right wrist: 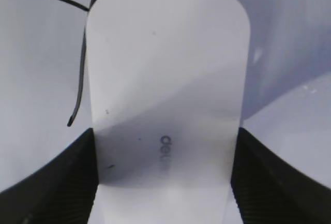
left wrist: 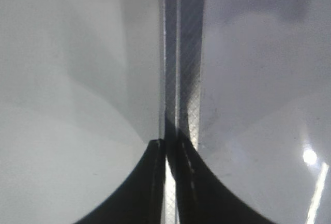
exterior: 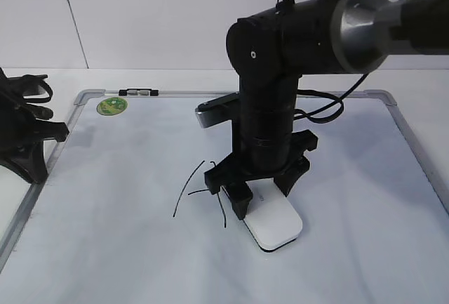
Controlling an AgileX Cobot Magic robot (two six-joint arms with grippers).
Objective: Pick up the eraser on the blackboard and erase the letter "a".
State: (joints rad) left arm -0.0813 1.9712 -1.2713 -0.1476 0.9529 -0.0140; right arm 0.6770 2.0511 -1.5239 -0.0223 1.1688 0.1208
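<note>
- Nearest to me lies the eraser [exterior: 275,225], a white rounded-rectangular block with a thin dark underside, flat on the blackboard [exterior: 112,248].
- The right gripper [exterior: 263,195] comes straight down on it from above, wrist vertical, the thick black arm bending in from the upper right with cables looping behind.
- Its jaws stand wide, one on each long side of the eraser; in the right wrist view the dark fingers [right wrist: 46,182] press against both edges, so the block is clamped between them, still resting on the board.
- Small grey lettering [right wrist: 165,154] shows on the eraser's smooth top, close to the jaws.
- Thin black marker strokes [exterior: 193,188] run just left of the gripper, one line passing beside the eraser's far corner; I cannot read them as a letter from here.
- The left gripper [exterior: 28,135] sits well away to the left, at the board's silver frame [left wrist: 181,79], its jaws pinched together and holding nothing.
- A round green sticker [exterior: 111,105] sits far beyond the tool, at the board's back left corner.
</note>
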